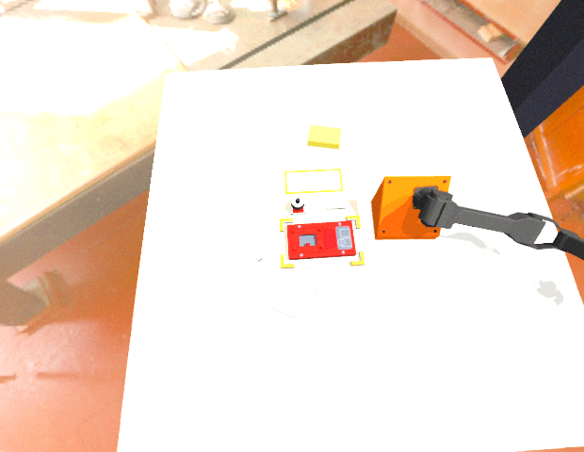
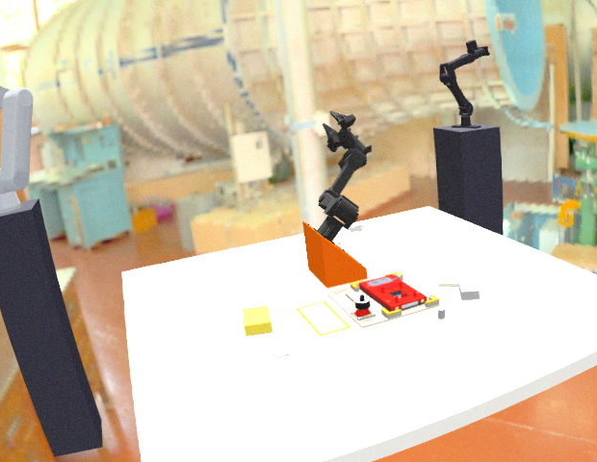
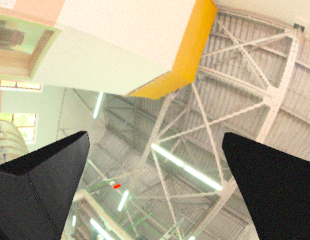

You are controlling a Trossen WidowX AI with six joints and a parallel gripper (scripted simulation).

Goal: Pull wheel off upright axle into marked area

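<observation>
The wheel (image 1: 297, 204) (image 2: 361, 301) is small and dark and sits on the upright axle, on a little red base beside the red board (image 1: 326, 239) (image 2: 388, 287). The marked area is a yellow outlined rectangle (image 1: 312, 169) (image 2: 308, 321) just beyond the wheel, with nothing inside it. My gripper (image 1: 427, 192) (image 2: 335, 124) (image 3: 158, 139) is open and holds nothing. It is raised high above the orange block and points upward, far from the wheel. The wrist view shows only the ceiling between the two dark fingers.
An orange block (image 1: 395, 218) (image 2: 333, 263) stands right of the red board, under my arm. A yellow block (image 1: 324, 137) (image 2: 257, 320) lies beyond the marked area. Small grey pieces (image 2: 469, 294) lie near the board. Two dark pedestals with other arms stand off the white table (image 1: 331, 364).
</observation>
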